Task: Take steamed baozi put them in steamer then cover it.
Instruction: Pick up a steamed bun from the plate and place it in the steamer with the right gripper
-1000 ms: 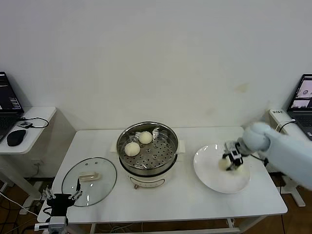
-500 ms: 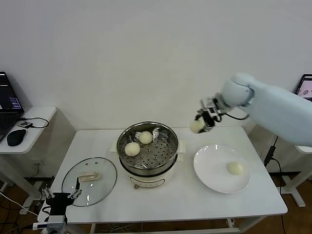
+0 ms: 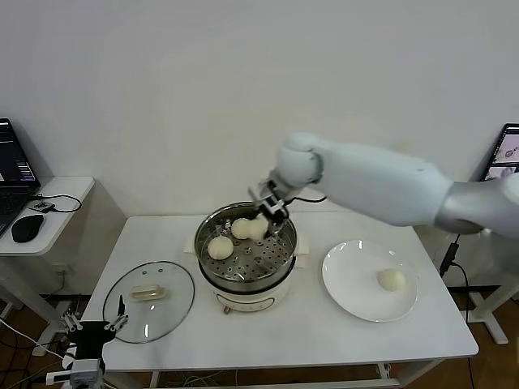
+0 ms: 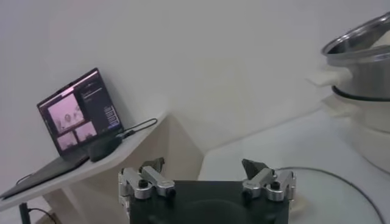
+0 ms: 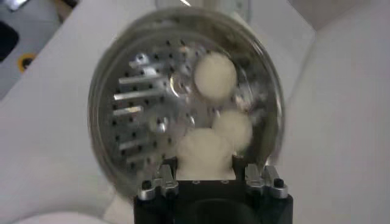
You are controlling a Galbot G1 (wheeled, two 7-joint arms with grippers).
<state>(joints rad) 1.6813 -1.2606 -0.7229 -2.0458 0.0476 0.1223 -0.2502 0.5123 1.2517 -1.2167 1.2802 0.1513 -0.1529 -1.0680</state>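
Note:
The steel steamer (image 3: 285,243) stands mid-table on its cream base, with two baozi on its perforated tray (image 5: 140,115): one (image 3: 220,247) at the left, one (image 3: 241,228) at the back. My right gripper (image 3: 266,217) hangs over the steamer's back right, shut on a third baozi (image 5: 204,153) just above the tray, beside the back bun (image 5: 233,129). Another baozi (image 3: 392,279) lies on the white plate (image 3: 349,275) to the right. The glass cover (image 3: 148,301) rests flat on the table at the left. My left gripper (image 4: 207,173) waits open, low by the table's front left corner.
A side desk on the left carries a laptop (image 4: 76,115), a mouse (image 3: 27,228) and a cable. A second laptop (image 3: 504,166) sits at the right edge. The steamer's side (image 4: 365,67) shows at the right edge of the left wrist's view. A white wall runs close behind the table.
My right arm lifted one baozi off the plate, carried it left across the table and now holds it over the steamer's back right. The left arm stayed put.

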